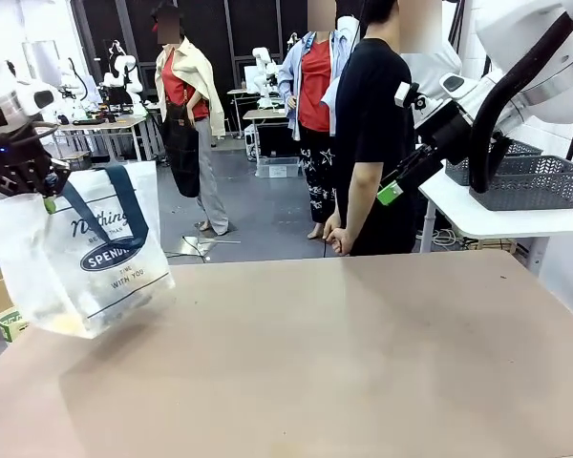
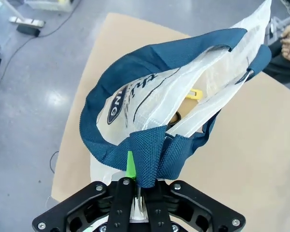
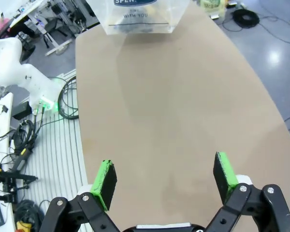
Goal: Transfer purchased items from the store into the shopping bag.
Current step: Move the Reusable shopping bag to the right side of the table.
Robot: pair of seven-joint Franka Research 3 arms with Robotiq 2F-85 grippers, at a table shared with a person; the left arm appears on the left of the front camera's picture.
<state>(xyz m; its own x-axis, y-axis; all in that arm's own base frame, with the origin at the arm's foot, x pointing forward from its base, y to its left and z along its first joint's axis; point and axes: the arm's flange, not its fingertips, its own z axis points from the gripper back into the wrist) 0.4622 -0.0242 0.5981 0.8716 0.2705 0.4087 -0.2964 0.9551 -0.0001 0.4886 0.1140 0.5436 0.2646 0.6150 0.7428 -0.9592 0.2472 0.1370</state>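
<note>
While my left gripper [image 2: 137, 193] clamps the navy handles of the shopping bag [image 1: 81, 253], it hangs above the table's [image 1: 363, 363] left edge, yellowish purchased items [image 2: 195, 93] inside. My right gripper [image 3: 164, 181] hovers spread wide, holding nothing, over bare tabletop. I judge I should keep the bag level and steady, avoiding swing.

A tan worktop [image 1: 344, 353] with rounded corners fills the foreground. Beyond it lies a glossy grey floor [image 1: 258, 215]. A white side table [image 1: 497, 215] stands at right. Further tables [image 1: 105, 124] line the rear. Cables [image 3: 24, 140] trail across a pale ribbed mat [image 3: 58, 164].
</note>
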